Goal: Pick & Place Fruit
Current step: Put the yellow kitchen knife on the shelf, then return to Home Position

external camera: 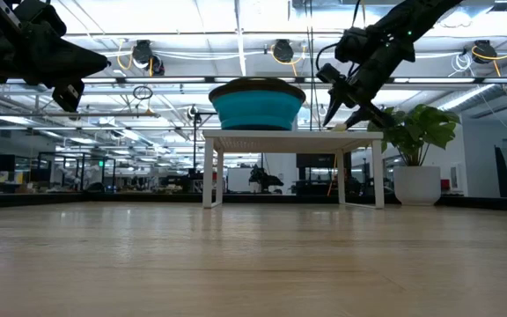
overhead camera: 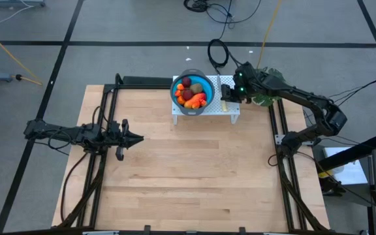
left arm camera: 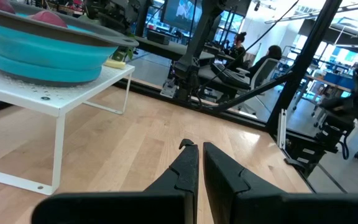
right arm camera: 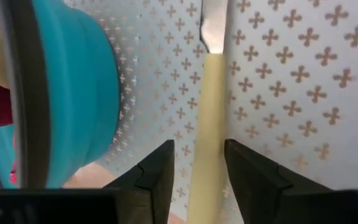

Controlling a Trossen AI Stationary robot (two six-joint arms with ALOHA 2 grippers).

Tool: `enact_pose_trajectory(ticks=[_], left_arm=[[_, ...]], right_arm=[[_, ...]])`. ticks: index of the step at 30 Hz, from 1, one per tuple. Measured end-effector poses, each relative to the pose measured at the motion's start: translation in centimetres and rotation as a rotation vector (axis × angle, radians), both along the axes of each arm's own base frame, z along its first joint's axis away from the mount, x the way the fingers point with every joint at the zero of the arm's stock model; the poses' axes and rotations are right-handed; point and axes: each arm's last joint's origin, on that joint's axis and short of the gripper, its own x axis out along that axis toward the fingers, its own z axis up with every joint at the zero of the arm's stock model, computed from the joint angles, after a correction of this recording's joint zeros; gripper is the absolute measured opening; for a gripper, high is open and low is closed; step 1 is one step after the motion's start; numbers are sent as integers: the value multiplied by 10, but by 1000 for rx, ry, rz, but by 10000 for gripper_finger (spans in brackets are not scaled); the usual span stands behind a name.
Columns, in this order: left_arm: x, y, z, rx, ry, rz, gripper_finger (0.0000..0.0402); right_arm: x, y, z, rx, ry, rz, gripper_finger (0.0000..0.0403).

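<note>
Reaching in from the right edge of the high view, the right arm bends at its elbow near mid-right and stretches up and left, so the right gripper (overhead camera: 230, 93) hangs over the right part of a small white rack (overhead camera: 234, 112) at top centre. In the right wrist view its fingers (right arm camera: 157, 174) stand apart on either side of a knife (right arm camera: 205, 143), whose pale yellow handle runs between them and whose blade leads away toward the top of that frame; whether the fingers touch the handle cannot be told. In the high view the knife (overhead camera: 222, 93) lies with its long axis running up and down the frame, just right of a blue bowl (overhead camera: 178, 98). The fruit (overhead camera: 192, 94) sits piled inside that bowl on the rack's left part: a dark red ball at the top, a brownish-green oval beside it, and an orange-red long piece at the lower right, angled up toward the right. In the low view the right gripper (external camera: 343, 104) tilts down over the rack's right end. The left arm lies level across the left of the high view, pointing right, its left gripper (overhead camera: 134, 138) pressed together above bare table (overhead camera: 194, 176), well apart from the rack.
</note>
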Motion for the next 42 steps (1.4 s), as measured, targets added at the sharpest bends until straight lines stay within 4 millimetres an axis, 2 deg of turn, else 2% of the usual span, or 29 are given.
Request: enact_pose_trajectory(ticks=[17, 23, 27, 32, 38, 42], left_arm=[[0, 0, 0, 0, -2, 0, 21], [0, 0, 1, -1, -8, 0, 21], [0, 0, 1, -1, -7, -3, 21], [0, 0, 1, -2, -7, -2, 21], [0, 0, 1, -2, -7, -2, 21], [0, 0, 1, -2, -7, -2, 21]], right_arm=[[7, 11, 2, -11, -3, 44, 141], [-6, 21, 23, -90, -29, 50, 141], [-20, 34, 45, -213, -82, 120, 141], [-36, 62, 70, -344, -141, 232, 141], [-50, 95, 90, -516, -189, 385, 141], [-61, 110, 97, -552, -214, 441, 141]])
